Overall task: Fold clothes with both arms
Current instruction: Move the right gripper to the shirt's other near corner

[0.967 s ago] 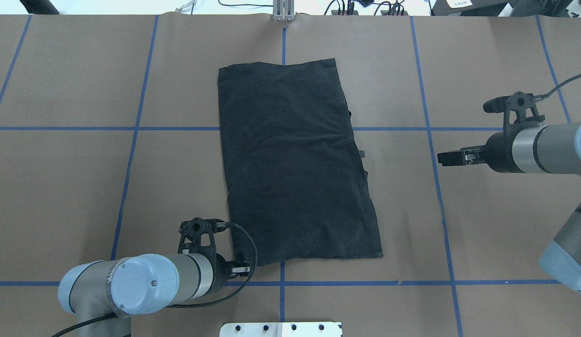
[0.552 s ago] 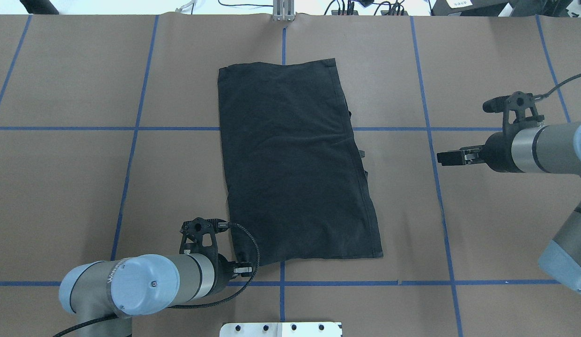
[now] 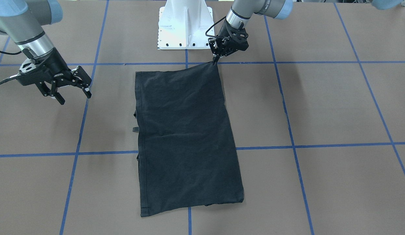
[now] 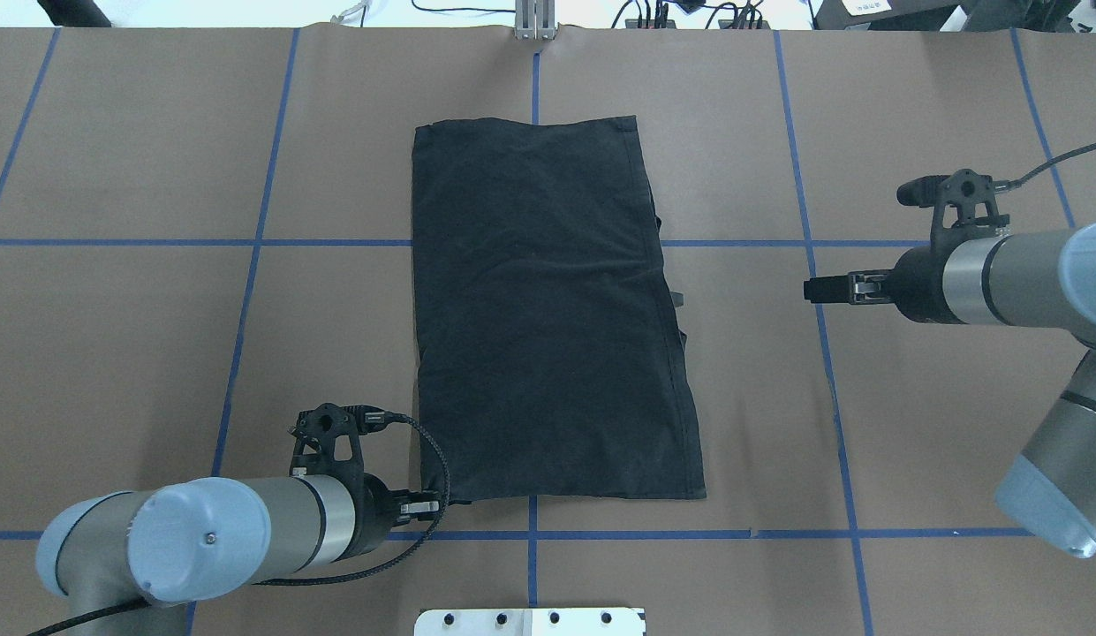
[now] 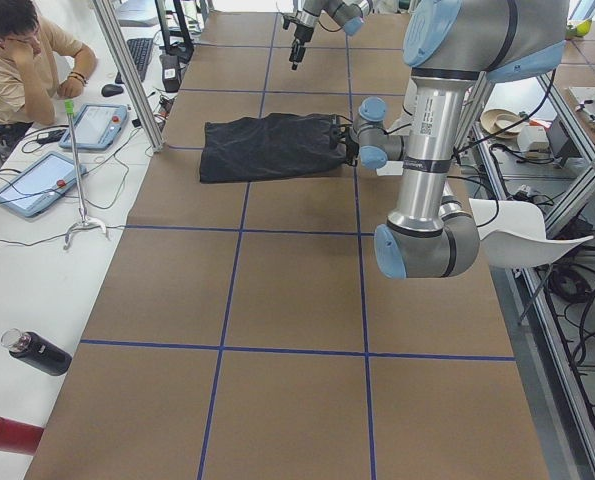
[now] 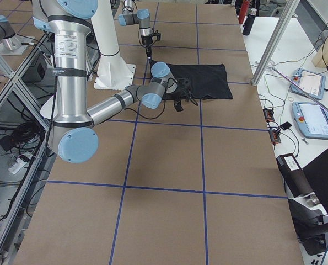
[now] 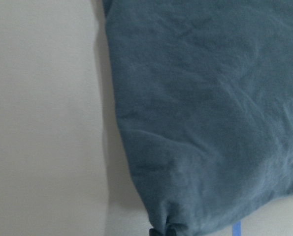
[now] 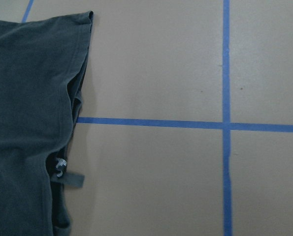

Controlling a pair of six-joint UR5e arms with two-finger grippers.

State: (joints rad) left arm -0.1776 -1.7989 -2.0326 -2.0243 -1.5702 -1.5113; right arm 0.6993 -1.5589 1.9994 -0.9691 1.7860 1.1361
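Observation:
The black T-shirt (image 4: 548, 309) lies folded into a long strip, plain side up, in the middle of the brown table. My left gripper (image 4: 443, 505) is shut on its near left corner, low at the table; the front view shows the gripper (image 3: 216, 60) pinching that corner, and in the left wrist view the cloth (image 7: 210, 98) bunches at the pinch. My right gripper (image 3: 75, 98) hovers open to the right of the shirt (image 3: 186, 130), apart from it, fingers spread and nothing between them. The right wrist view shows the shirt's right edge (image 8: 23, 123) with a small tab sticking out.
The white pedestal base (image 3: 184, 29) stands at the near table edge, just behind the left gripper. Blue tape lines (image 4: 689, 533) grid the brown table. A person (image 5: 22, 60) sits at a side desk with tablets (image 5: 37, 183); bottles (image 5: 37, 352) lie there.
My left gripper has closed on the shirt corner and risen a little, shifting the shirt's near end slightly left. My right gripper has moved slightly left toward the shirt.

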